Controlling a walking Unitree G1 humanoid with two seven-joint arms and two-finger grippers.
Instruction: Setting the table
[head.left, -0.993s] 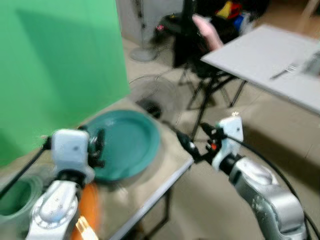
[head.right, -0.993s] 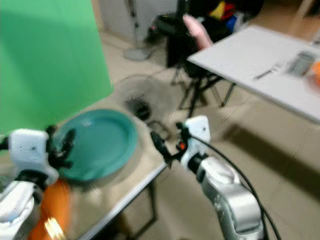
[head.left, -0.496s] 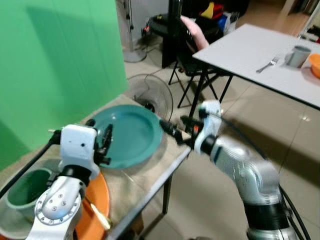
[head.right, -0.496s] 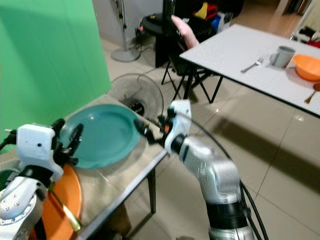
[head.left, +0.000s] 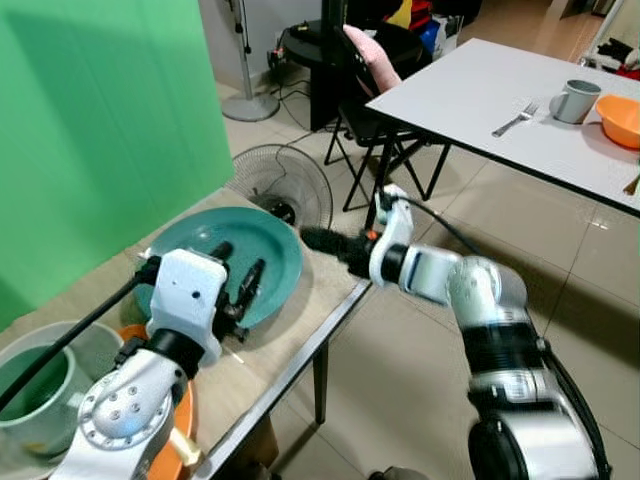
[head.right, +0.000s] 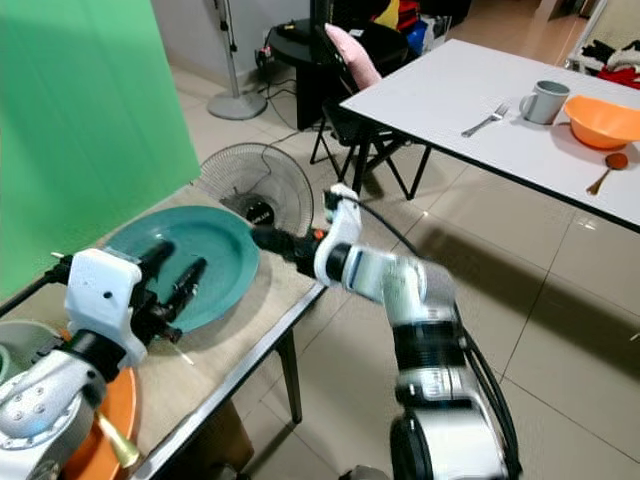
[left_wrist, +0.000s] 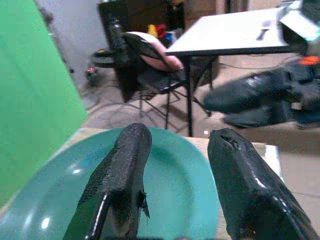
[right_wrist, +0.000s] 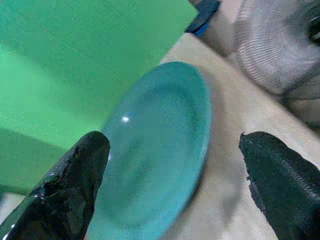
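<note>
Hovering my spread left gripper (head.left: 238, 282) over the teal plate (head.left: 215, 255), I'm facing my right gripper (right_wrist: 175, 185), fingers wide, toward its rim.

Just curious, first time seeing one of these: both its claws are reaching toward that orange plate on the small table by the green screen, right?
Not quite: the plate the left gripper and right gripper are reaching toward is teal, not orange. Both eye views show it on the small table by the green screen.

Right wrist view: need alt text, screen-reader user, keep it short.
A teal plate lies on a beige tabletop, seen between the two spread black fingers of the right gripper. A green screen stands behind the plate, and a floor fan's wire guard shows beyond the table edge.
</note>
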